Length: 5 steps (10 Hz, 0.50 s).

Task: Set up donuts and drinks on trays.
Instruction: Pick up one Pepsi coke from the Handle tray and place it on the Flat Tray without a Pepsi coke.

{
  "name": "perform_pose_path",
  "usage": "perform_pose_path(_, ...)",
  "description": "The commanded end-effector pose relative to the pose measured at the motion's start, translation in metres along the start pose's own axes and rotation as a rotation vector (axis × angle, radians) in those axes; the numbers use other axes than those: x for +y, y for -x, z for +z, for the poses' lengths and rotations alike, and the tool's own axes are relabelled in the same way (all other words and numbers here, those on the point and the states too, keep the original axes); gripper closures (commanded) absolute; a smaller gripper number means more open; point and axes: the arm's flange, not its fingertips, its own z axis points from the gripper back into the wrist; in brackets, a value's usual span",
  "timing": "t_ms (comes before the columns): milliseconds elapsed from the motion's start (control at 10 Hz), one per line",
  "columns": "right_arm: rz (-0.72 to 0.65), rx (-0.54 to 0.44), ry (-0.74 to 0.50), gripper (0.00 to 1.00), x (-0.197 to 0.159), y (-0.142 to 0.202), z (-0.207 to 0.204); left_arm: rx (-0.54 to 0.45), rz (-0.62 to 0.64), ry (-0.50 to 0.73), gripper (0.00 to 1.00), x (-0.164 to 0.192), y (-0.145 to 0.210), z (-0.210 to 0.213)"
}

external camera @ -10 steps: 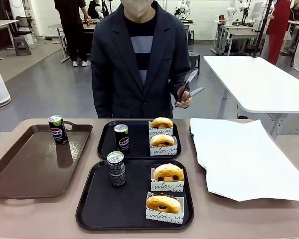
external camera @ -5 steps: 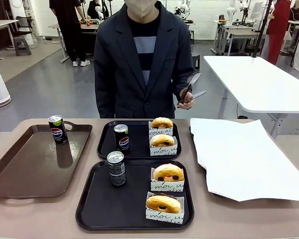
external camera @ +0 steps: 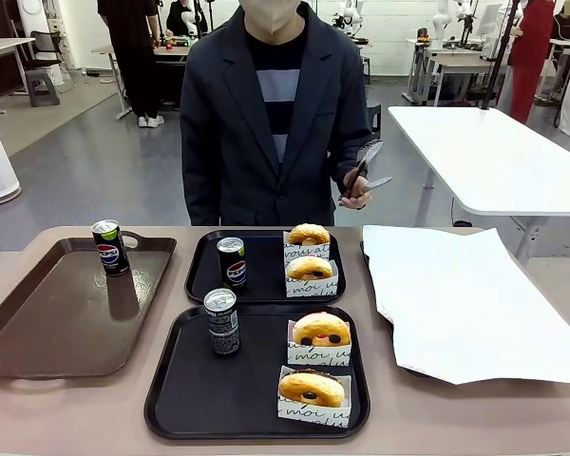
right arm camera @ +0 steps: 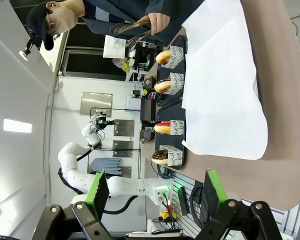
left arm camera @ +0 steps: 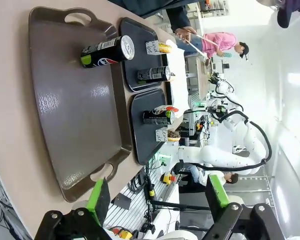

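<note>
The near black tray (external camera: 185,399) held a grey patterned can (external camera: 221,322) upright at its left part and two sleeved donuts at its right: a pink-topped one (external camera: 320,330) behind and a golden one with a dark centre (external camera: 311,388) in front. Just beyond the near tray lay the far black tray (external camera: 205,271), carrying a black Pepsi can (external camera: 232,261) and two golden donuts (external camera: 309,267) in white sleeves, one behind the other. Left of the near tray sat the brown handled tray (external camera: 47,323) with another Pepsi can (external camera: 109,247) at its far end; right of it lay a white paper sheet (external camera: 465,299). Beyond the far tray a person's hand (external camera: 353,193) gripped metal tongs (external camera: 363,160). The left gripper (left arm camera: 155,197) hung off the brown tray's end, fingers spread wide around nothing; the right gripper (right arm camera: 154,192) likewise stood wide, near the paper sheet.
</note>
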Motion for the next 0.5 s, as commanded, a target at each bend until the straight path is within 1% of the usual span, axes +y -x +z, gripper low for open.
perform_pose_path(0,0.021,-0.008,-0.017,0.00,-0.0002,-0.0011,0.0010,-0.005,0.017,-0.002,0.00,-0.0017,0.0005,0.0001)
perform_pose_path(400,0.021,-0.008,-0.017,0.00,-0.0002,-0.0011,0.0010,-0.005,0.017,-0.002,0.00,-0.0017,0.0005,0.0001)
